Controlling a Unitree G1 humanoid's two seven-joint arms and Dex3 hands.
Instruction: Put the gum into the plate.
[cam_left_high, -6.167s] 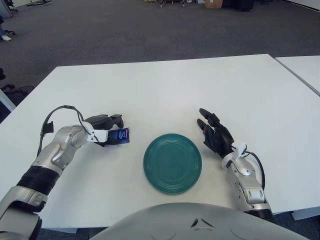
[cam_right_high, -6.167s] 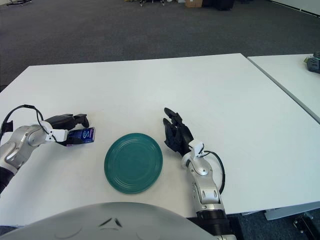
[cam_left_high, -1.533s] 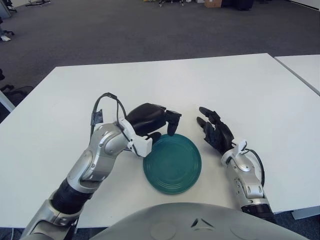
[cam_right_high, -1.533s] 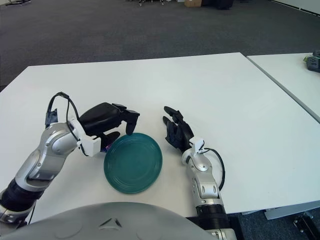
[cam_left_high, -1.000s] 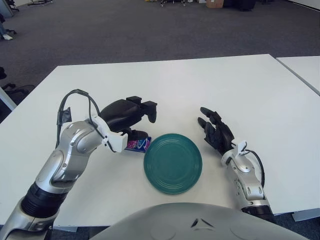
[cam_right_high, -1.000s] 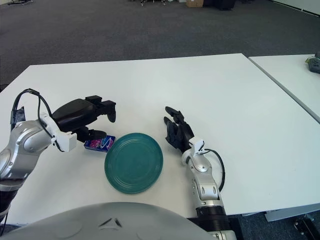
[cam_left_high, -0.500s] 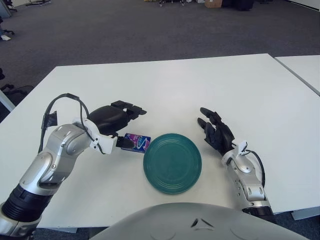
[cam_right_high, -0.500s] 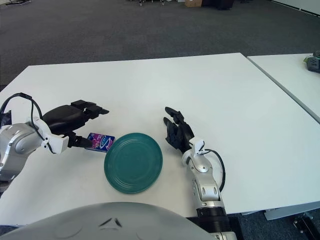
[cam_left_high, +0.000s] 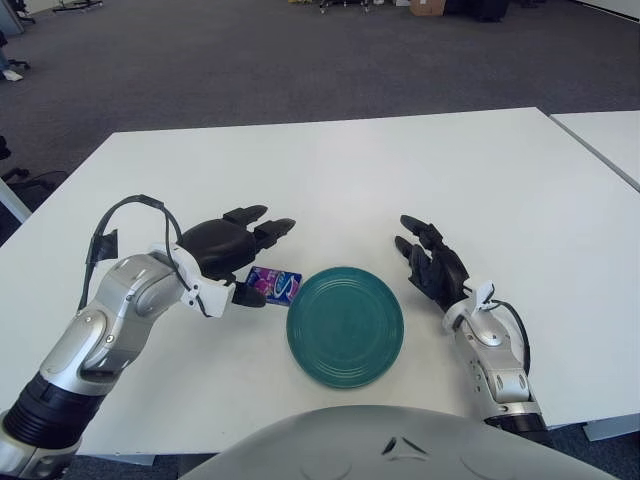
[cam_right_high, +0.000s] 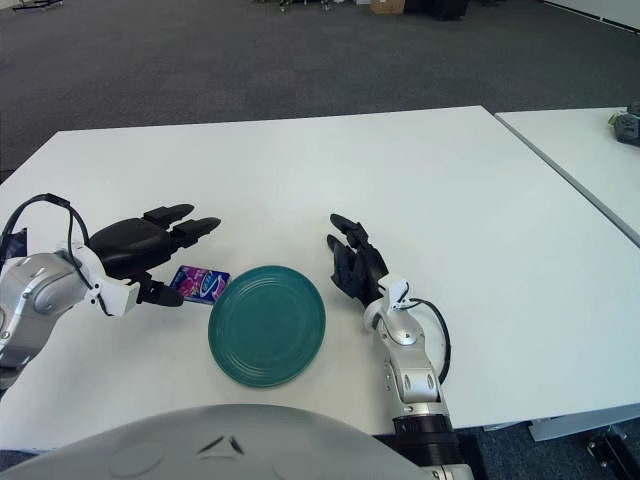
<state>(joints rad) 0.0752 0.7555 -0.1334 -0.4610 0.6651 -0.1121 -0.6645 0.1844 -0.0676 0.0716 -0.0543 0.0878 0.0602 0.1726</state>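
The gum (cam_left_high: 274, 285), a small blue and purple pack, lies flat on the white table just left of the teal plate (cam_left_high: 345, 326), touching or nearly touching its rim. It also shows in the right eye view (cam_right_high: 202, 283). My left hand (cam_left_high: 243, 255) hovers over and just left of the gum, fingers spread open, thumb low beside the pack, not gripping it. My right hand (cam_left_high: 430, 265) rests open on the table to the right of the plate.
The white table (cam_left_high: 330, 170) stretches far behind the plate. A second white table (cam_left_high: 610, 135) stands at the right across a narrow gap. Grey carpet floor lies beyond.
My left hand carried the gum to the plate's left rim, let go of it on the table, drew back left and spread its fingers. The right hand stayed still.
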